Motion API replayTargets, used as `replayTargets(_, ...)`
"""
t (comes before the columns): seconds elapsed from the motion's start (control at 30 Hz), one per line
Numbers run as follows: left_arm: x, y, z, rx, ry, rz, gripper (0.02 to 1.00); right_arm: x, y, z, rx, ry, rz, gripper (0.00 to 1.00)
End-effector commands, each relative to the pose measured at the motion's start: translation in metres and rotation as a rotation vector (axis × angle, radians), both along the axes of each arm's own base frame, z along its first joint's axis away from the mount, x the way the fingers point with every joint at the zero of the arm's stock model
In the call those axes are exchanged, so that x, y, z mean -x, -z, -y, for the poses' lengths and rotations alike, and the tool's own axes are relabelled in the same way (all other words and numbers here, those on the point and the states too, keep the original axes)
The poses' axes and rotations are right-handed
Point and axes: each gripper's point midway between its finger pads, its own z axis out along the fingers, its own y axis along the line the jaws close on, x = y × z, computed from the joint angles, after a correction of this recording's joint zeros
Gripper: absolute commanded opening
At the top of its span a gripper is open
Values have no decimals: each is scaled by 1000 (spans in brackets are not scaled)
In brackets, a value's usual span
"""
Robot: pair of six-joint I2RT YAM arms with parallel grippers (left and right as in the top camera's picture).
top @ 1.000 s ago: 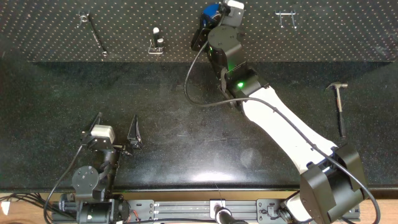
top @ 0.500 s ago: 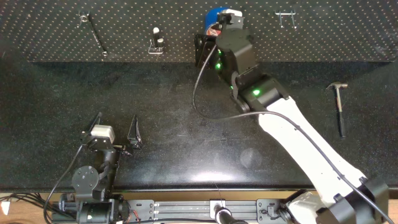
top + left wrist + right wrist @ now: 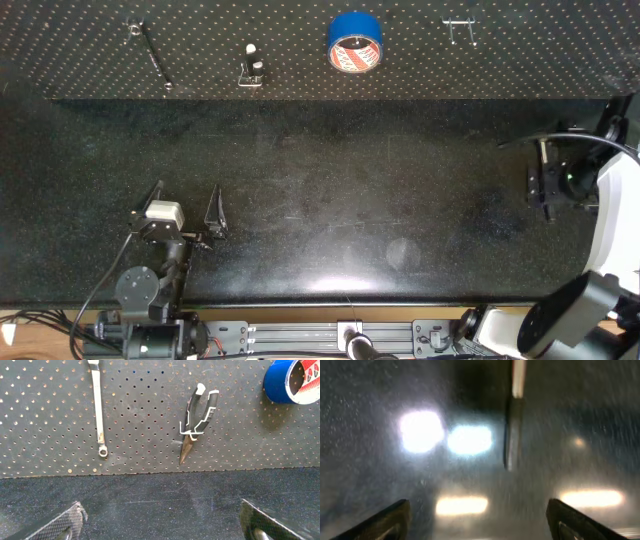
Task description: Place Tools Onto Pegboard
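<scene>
From the top view, the blue tape roll (image 3: 355,43) hangs on the pegboard (image 3: 80,50) at 12 o'clock. The pliers (image 3: 253,68) are just toward 11 from it, and the wrench (image 3: 150,52) is further round at 10. A bare double hook (image 3: 460,30) sits at 1 o'clock.

The hammer (image 3: 543,147) lies on the black bench (image 3: 330,190) at 3 o'clock, head toward the pegboard. My right pincer (image 3: 548,185) is above its handle. In the right wrist view, the pincer (image 3: 480,520) is spread wide and grips nothing. The hammer handle (image 3: 512,435) shows blurred on the bench ahead of the fingers.

My left pincer (image 3: 185,205) is down at 8 o'clock, close to its base. In the left wrist view it (image 3: 162,515) is also wide apart and empty, facing the pliers (image 3: 197,420), the wrench (image 3: 97,405) and the tape roll (image 3: 290,380) on the board.
</scene>
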Motion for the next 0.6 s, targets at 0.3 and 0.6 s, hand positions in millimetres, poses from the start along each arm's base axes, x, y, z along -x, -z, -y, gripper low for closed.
replayTargets(0.3,0,0,1,-5,4,2,993,-5,87,49,-32,-3,-14,893)
replayTargets(0.6,0,0,1,-5,4,2,993,-12,82,44,-86,68,-19,888)
